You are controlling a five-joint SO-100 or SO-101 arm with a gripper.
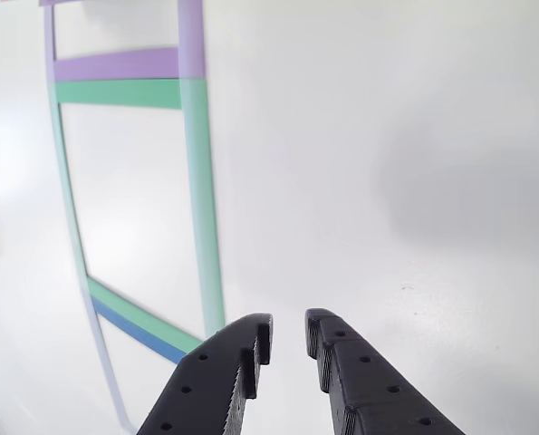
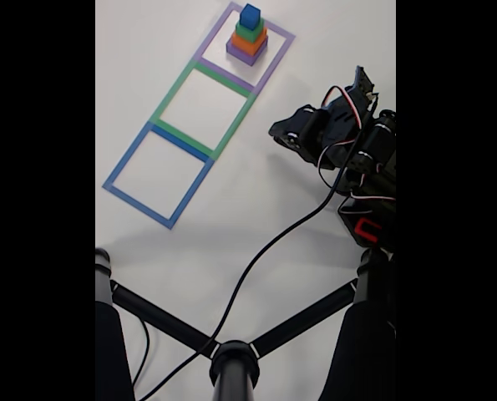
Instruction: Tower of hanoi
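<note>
Empty claw (image 1: 289, 340), jaws slightly apart, beside green square outline (image 1: 201, 208)

In the fixed view I see the tower of hanoi (image 2: 248, 38) standing upright as one stack: purple cube (image 2: 245, 54) at the bottom, orange cube (image 2: 248, 42) on it, green cube (image 2: 249, 30) above, dark blue cube (image 2: 251, 16) topmost, all inside the purple square outline (image 2: 276, 63).

Blue (image 2: 158, 173), green (image 2: 204, 102) square outlines on white table (image 2: 148, 50); black cable (image 2: 265, 255).
</note>
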